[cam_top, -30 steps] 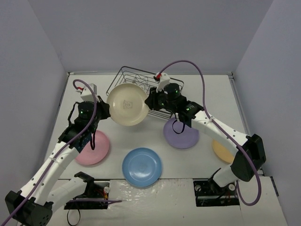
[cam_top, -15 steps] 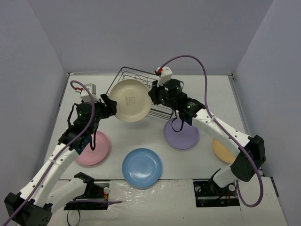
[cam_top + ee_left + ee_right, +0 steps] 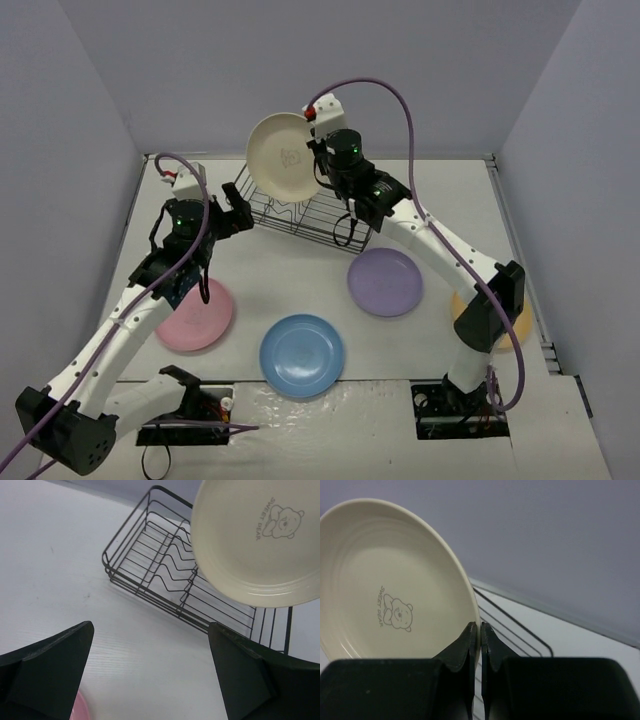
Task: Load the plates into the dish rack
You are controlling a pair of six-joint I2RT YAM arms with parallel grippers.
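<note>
— Where's the dish rack point(image 3: 300, 208)?
— Back centre of the desk point(image 3: 290, 275); the raised plate point(image 3: 283, 157) hangs above it, in the right gripper point(image 3: 318, 160).
— The others?
— Flat in front: left plate point(image 3: 200, 318), near plate point(image 3: 301, 355), middle plate point(image 3: 384, 282), and far-right plate point(image 3: 457, 306) partly under the right arm point(image 3: 440, 250).
</note>
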